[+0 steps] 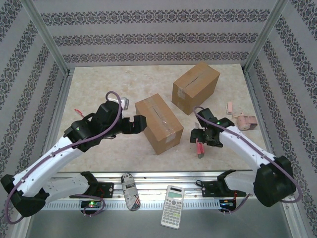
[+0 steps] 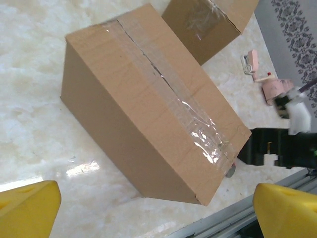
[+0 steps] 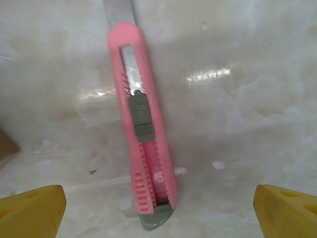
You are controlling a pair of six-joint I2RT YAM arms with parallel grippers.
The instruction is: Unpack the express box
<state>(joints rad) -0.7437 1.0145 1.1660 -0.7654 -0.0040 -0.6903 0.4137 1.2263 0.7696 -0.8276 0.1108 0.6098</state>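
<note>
Right wrist: your R gripper point(image 3: 158, 210) hangs open, empty, over knife point(image 3: 141, 134), long axis across finger gap; box point(image 1: 158, 123) lies to its left.

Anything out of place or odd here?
The knife lies loose on the table with its blade out, under the open right claw. A calculator sits askew on the front rail, off the table.
</note>
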